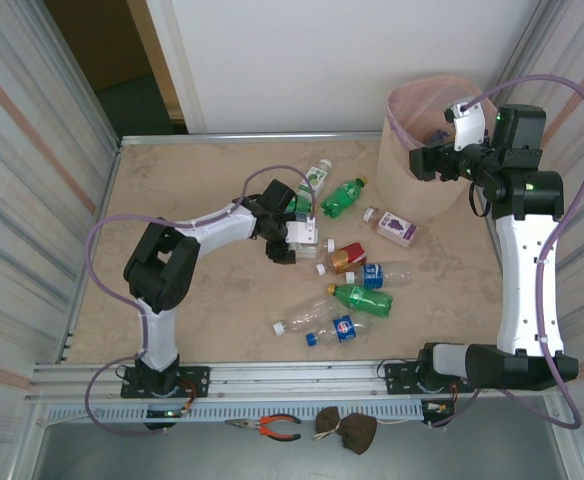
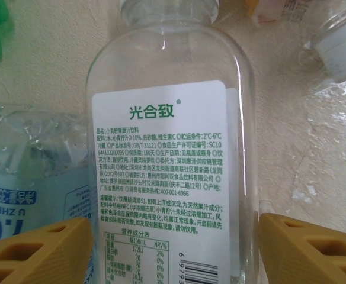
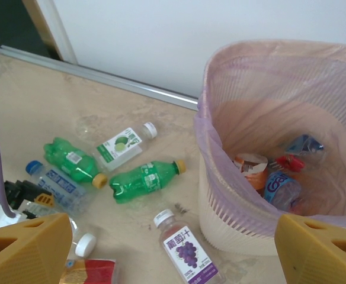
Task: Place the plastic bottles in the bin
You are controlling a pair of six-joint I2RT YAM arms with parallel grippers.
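The left gripper (image 2: 176,225) is set with jaws parted astride a clear white-labelled bottle (image 2: 167,148) on the table (image 2: 297,154); the right gripper (image 3: 173,228) is spread wide, empty, by the bin (image 3: 220,213)

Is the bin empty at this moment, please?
No, the bin holds several crushed bottles at its bottom, seen from the right wrist.

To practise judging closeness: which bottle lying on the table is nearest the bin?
The white-capped bottle with the purple grape label: it lies right beside the bin, while the other bottles lie farther off to the left.
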